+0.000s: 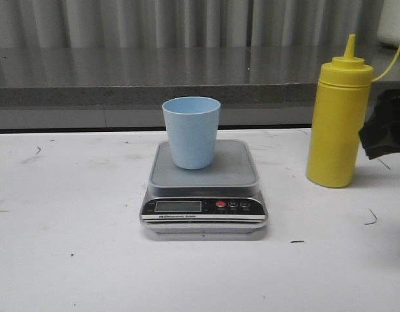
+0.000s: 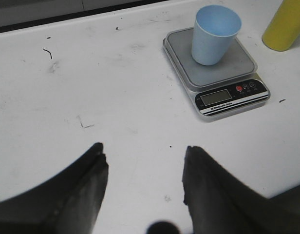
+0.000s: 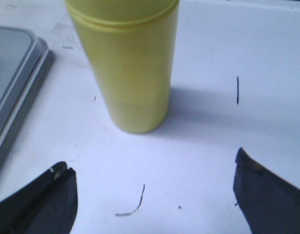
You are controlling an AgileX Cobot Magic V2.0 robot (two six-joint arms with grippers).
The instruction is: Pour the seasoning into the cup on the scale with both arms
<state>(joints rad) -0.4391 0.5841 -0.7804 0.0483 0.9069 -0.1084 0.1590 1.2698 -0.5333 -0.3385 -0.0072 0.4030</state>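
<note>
- Standing upright on the scale, the cup sits mouth-up on the grey platform, a bit toward the back-left; prob. placed there so whatever gets poured registers as weight. Display is too small to read.
- Seasoning stands upright on the white table, to the robot's right of the scale and apart from it, w/ nozzle up. Not tipped, not gripped; pouring not begun, judging by this.
- Right gripper: jaws spread wide, nothing between them, lined up w/ the bottle's base in the right wrist view. Looks like an approach for a side grasp on the body. In the front view only a black bit of that arm shows at the right edge, just beside the bottle.
- Left gripper: jaws apart, empty, over bare table, well apart from scale and cup; prob. meant to steady the cup or help w/ the bottle, can't tell which.
- Bottle look: tall yellow plastic cylinder, ridged shoulder, pointed nozzle, thin tethered cap trailing off to the right. Taller than the cup. Fill level not visible.
- Cup look: pale blue, tapered, no handle, inside appears empty.
</note>
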